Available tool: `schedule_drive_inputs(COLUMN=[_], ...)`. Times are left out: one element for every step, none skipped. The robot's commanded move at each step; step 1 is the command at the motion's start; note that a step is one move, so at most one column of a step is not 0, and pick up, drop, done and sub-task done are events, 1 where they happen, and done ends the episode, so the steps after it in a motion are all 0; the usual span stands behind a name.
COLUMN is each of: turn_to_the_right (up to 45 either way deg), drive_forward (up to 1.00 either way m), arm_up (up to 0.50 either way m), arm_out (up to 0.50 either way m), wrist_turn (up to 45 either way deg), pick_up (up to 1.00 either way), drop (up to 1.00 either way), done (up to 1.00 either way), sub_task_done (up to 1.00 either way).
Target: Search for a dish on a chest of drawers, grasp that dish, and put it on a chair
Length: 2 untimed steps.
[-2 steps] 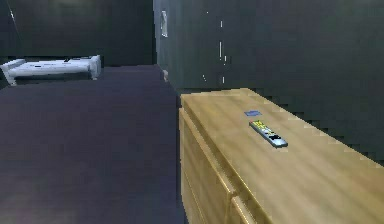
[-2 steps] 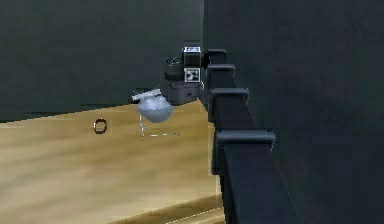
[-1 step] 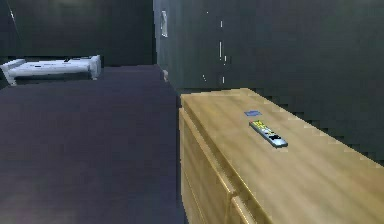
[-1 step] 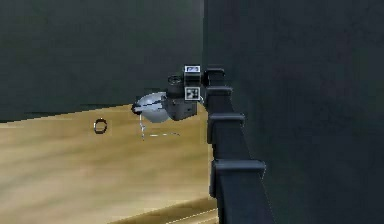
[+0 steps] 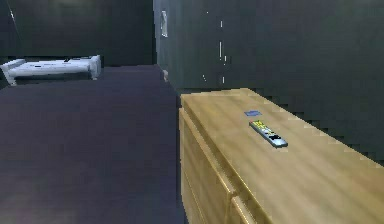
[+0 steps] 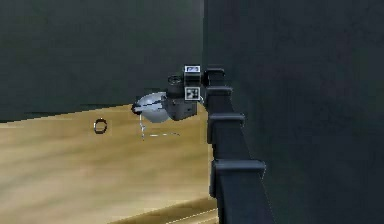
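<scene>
Dish [image 6: 152, 102], probable: a pale, rounded, glassy-looking form at the far end of the claw [image 6: 142, 106], low over the chest of drawers [image 6: 70, 170]. Whether it rests on the wood or hangs clear cannot be told.

Claw: dark body and two thin fingers, at the tip of the arm [image 6: 232, 150]. How wide it stands and whether it has hold of anything cannot be told.

Risks:
- If the grip is not secure, raising the arm could leave the dish behind or tip it. A smooth, curved rim gives thin fingers little to bite on.
- A dragged dish could slide off the polished top.
- The dark wall [image 6: 300, 80] rises just beyond the claw, and a careless swing or turn of the base could strike it.
- The small ring [image 6: 100, 125], on the wood beside the claw toward the arm side view's left, could be knocked away.

Materials and shapes:
- Chest of drawers: warm, light-grained wood with a flat top, square edges and panelled drawer fronts.
- Ring: thin dark hoop.
- Arm: matt black, square-sectioned, stepped.
- Remote control [image 5: 268, 133]: slim, grey and oblong, lying on the wooden top. Its place relative to the claw cannot be told.
</scene>
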Motion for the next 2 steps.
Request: schedule_drive_inputs(turn_to_the_right=[0.0,0.0], drive_forward=[0.0,0.0], arm_up=[0.04,0.0], arm_out=[0.0,0.0], wrist_turn=[0.0,-45.0], pick_up=[0.0,0.0], drop=[0.0,0.0], done=[0.0,0.0], sub_task_done=[0.0,0.0])
